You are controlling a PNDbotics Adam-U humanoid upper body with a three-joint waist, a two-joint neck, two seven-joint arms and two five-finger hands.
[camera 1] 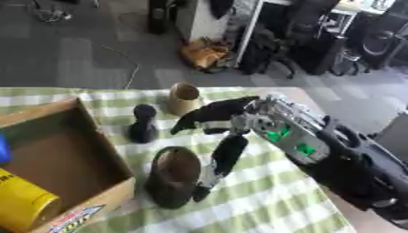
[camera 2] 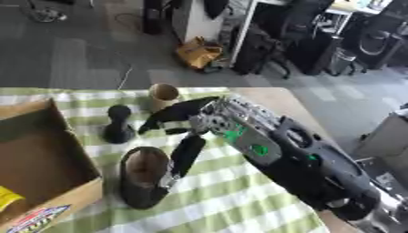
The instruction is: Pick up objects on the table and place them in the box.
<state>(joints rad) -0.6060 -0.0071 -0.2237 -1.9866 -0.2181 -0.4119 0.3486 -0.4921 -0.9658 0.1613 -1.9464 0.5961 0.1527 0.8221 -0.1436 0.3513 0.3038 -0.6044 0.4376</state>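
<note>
A dark brown cup [camera 1: 173, 176] stands upright on the green checked tablecloth [camera 1: 263, 200] near the front. My right hand [camera 1: 227, 136] comes in from the right, fingers straight; the thumb runs down along the cup's right side and the fingers point left above it. A black pawn-shaped piece [camera 1: 143, 124] stands just left of the fingertips. A tan paper cup [camera 1: 183, 98] stands behind it. The cardboard box [camera 1: 104, 150] lies at the left, holding a yellow can [camera 1: 22, 202] and something blue [camera 1: 4, 149]. My left hand is out of sight.
The table's right edge runs close under my right forearm [camera 2: 318, 173]. Beyond the far edge lies an office floor with chairs, dark bags and an orange bag [camera 1: 204, 54].
</note>
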